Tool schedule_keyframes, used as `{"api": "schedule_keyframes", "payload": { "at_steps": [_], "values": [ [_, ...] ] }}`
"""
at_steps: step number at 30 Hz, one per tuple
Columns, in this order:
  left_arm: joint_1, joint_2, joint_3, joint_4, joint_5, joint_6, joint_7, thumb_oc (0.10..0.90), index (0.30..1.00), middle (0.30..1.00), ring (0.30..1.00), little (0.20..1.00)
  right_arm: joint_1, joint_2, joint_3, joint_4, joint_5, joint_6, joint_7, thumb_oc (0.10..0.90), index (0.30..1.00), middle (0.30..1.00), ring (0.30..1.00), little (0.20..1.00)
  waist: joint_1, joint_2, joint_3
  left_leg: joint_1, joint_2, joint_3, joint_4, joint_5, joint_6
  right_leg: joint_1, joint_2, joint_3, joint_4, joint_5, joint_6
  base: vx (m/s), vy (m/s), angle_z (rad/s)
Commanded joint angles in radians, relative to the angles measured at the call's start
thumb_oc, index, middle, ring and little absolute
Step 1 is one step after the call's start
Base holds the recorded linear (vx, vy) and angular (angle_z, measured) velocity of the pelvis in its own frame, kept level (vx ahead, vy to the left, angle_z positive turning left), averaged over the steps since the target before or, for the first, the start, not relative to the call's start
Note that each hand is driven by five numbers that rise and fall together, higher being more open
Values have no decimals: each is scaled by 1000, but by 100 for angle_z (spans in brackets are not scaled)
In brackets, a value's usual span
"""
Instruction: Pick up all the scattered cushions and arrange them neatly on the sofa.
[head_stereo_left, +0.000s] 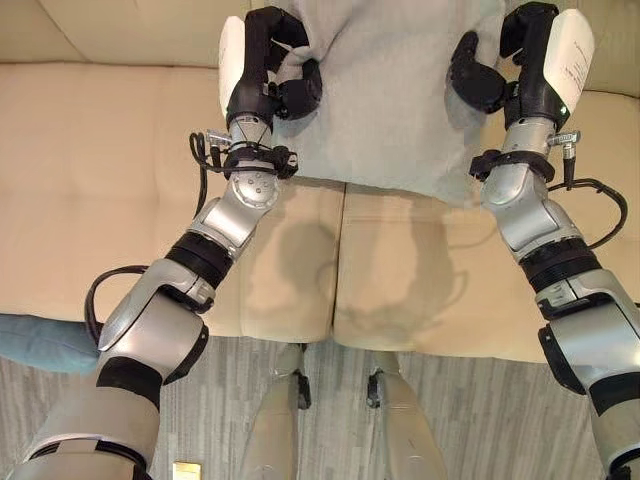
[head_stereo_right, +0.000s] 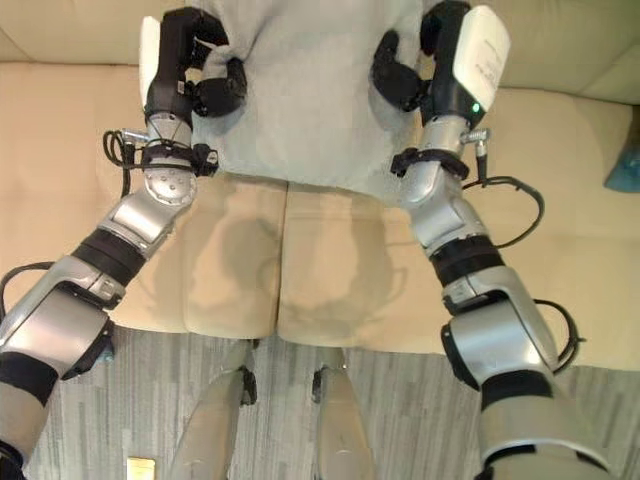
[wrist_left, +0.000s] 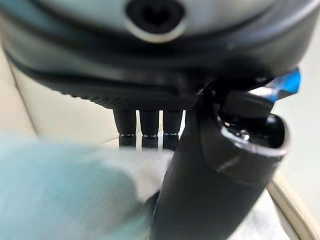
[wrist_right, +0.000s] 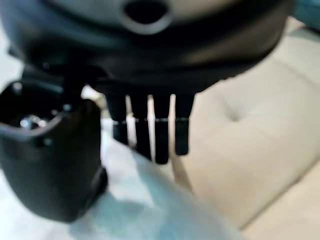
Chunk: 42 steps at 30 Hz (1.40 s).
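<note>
Cream, smooth upholstery covers the broad sofa (head_stereo_left: 120, 180), whose seat spans the width of both eye views with the backrest rising at the far edge. Over the middle of that seat, just in front of the backrest, a pale grey square fabric cushion (head_stereo_left: 385, 90) is held between the two arms, its lower edge hanging over the seam where two seat pads meet; I cannot tell whether it already rests on the seat or is a little above it. The cushion lies straight ahead of both hands and between them, its width running side to side, so neither arm is nearer. At its left edge the left hand (head_stereo_left: 268, 70) is curled round a bunched fold of cloth, thumb and fingers closed on it. At its right edge the right hand (head_stereo_left: 525, 65) also grips the fabric, thumb on the near face and fingers reaching behind. Both forearms reach forward and upward, roughly mirrored. Low by the left arm, a light blue soft cushion (head_stereo_left: 40, 340) sits at the seat's front edge, probably next to be dealt with.
</note>
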Motion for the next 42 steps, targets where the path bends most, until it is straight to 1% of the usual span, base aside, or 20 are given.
{"api": "schedule_keyframes", "payload": {
  "at_steps": [1, 9, 10, 13, 15, 16, 18, 20, 22, 23, 25, 27, 28, 30, 31, 35, 36, 38, 41, 42],
  "values": [
    [-130, -48, 0, -73, 42, -150, -18, 800, 900, 900, 900, 900, -114, 17, -10, -43, 19, -76, -9, 800, 900, 900, 900, 900, 12, -7, -118, 68, -11, -6, -34, -133, -67, -14, -10, -14, 111, -150, 71, 0, 0, 0],
    [21, 78, 53, -55, 57, -119, -80, 800, 900, 900, 900, 900, 37, -30, -55, -68, 112, -103, 114, 800, 900, 900, 900, 900, 12, -21, -118, 86, -7, 4, -34, -136, -74, 11, -2, -14, 89, -141, 71, -18, -8, -2],
    [49, 132, 80, -54, 69, -112, -85, 800, 900, 900, 900, 900, 93, -47, -88, -104, 116, -111, 130, 800, 900, 900, 900, 900, 13, -22, -122, 88, -5, 7, -34, -132, -74, 17, -2, -13, 85, -138, 70, 0, 0, 0],
    [85, 177, 116, -62, 71, -109, -89, 800, 900, 900, 900, 900, 159, -62, -130, -158, 113, -118, 145, 800, 900, 900, 900, 900, 13, -22, -128, 95, -5, 9, -34, -136, -74, 22, -2, -13, 86, -140, 69, -1, 3, -2],
    [148, 251, 177, -89, 72, -117, -103, 800, 900, 900, 900, 900, 274, -92, -199, -234, 109, -134, 174, 800, 900, 900, 900, 900, 8, -19, -136, 115, -3, 13, -34, -148, -73, 43, -1, -10, 88, -150, 68, -3, 12, -7],
    [149, 251, 177, -90, 73, -116, -103, 800, 900, 900, 900, 900, 276, -92, -201, -236, 108, -133, 175, 800, 900, 900, 900, 900, 8, -20, -138, 112, -3, 13, -34, -143, -73, 41, -1, -10, 86, -145, 68, 0, 0, 0],
    [270, 296, 272, -151, 70, -127, -117, 800, 900, 900, 900, 900, 426, -104, -285, -319, 99, -149, 210, 800, 900, 900, 900, 900, 5, -17, -152, 138, 0, 18, -34, -156, -71, 68, -2, -9, 84, -155, 67, 17, 17, 0],
    [320, 299, 302, -182, 70, -128, -120, 800, 900, 900, 900, 900, 479, -98, -315, -348, 96, -150, 218, 800, 900, 900, 900, 900, 5, -17, -159, 145, 0, 19, -34, -155, -70, 79, -2, -10, 79, -152, 67, 0, 0, 0],
    [502, 266, 407, -286, 60, -142, -143, 800, 900, 900, 900, 900, 649, -62, -394, -418, 72, -156, 249, 800, 900, 900, 900, 900, 3, -21, -178, 178, 4, 23, -34, -170, -67, 116, -3, -13, 73, -164, 66, 35, -9, 0],
    [506, 266, 409, -290, 61, -141, -143, 800, 900, 900, 900, 900, 652, -62, -395, -421, 71, -155, 250, 800, 900, 900, 900, 900, 3, -21, -180, 175, 4, 23, -34, -166, -66, 114, -3, -13, 71, -159, 66, 63, -10, -2],
    [735, 192, 503, -386, 54, -145, -190, 800, 900, 900, 900, 900, 838, -13, -463, -453, 56, -157, 293, 800, 900, 900, 900, 900, 4, -27, -205, 222, 6, 25, -34, -184, -64, 171, -3, -20, 62, -172, 65, 71, -12, -3],
    [813, 152, 532, -415, 40, -144, -204, 800, 900, 900, 900, 900, 897, 11, -478, -464, 50, -155, 305, 800, 900, 900, 900, 900, 4, -28, -217, 233, 6, 26, -34, -184, -63, 188, -3, -24, 56, -171, 64, 52, -20, 1],
    [965, 96, 588, -447, 21, -141, -245, 800, 900, 900, 900, 900, 1003, 42, -513, -456, 36, -148, 333, 800, 900, 900, 900, 900, 6, -33, -238, 264, 6, 25, -34, -193, -61, 229, -2, -31, 48, -178, 64, 42, -19, 0],
    [1031, 70, 606, -445, 12, -137, -270, 800, 900, 900, 900, 900, 1051, 61, -525, -441, 30, -146, 347, 800, 900, 900, 900, 900, 6, -35, -244, 281, 6, 24, -34, -198, -60, 249, -1, -33, 45, -186, 64, 60, -31, -1],
    [1155, 31, 639, -430, 4, -116, -317, 800, 900, 900, 900, 900, 1125, 103, -545, -411, 30, -144, 383, 800, 900, 900, 900, 900, 9, -40, -267, 310, 9, 22, -34, -201, -56, 286, 2, -36, 39, -193, 62, 66, -36, 7],
    [1272, -13, 651, -319, 49, -80, -361, 800, 900, 900, 900, 900, 1190, 164, -554, -341, 44, -144, 417, 800, 900, 900, 900, 900, 14, -46, -297, 356, 14, 24, -34, -205, -53, 332, 7, -39, 29, -195, 59, 43, -20, 8],
    [1330, -53, 653, -217, 58, -53, -388, 800, 900, 900, 900, 900, 1217, 191, -535, -281, 43, -143, 436, 800, 900, 900, 900, 900, 21, -49, -311, 391, 17, 25, -34, -212, -53, 369, 12, -39, 26, -202, 57, 32, -26, 2],
    [1348, -68, 646, -170, 75, -45, -398, 800, 900, 900, 900, 900, 1227, 202, -525, -258, 41, -142, 445, 800, 900, 900, 900, 900, 26, -52, -320, 403, 19, 24, -34, -211, -52, 380, 14, -37, 21, -202, 56, 32, -34, -1],
    [1382, -133, 620, 63, 133, -20, -411, 800, 900, 900, 900, 900, 1244, 249, -478, -130, 54, -144, 462, 800, 900, 900, 900, 900, 39, -57, -339, 451, 28, 24, -29, -218, -56, 432, 25, -40, 16, -218, 50, 23, -55, 1],
    [1381, -133, 620, 65, 133, -22, -411, 800, 900, 900, 900, 900, 1243, 249, -478, -128, 54, -145, 462, 800, 900, 900, 900, 900, 39, -57, -337, 452, 28, 24, -30, -218, -56, 434, 25, -40, 16, -218, 49, 3, -51, -5]
  ]
}}
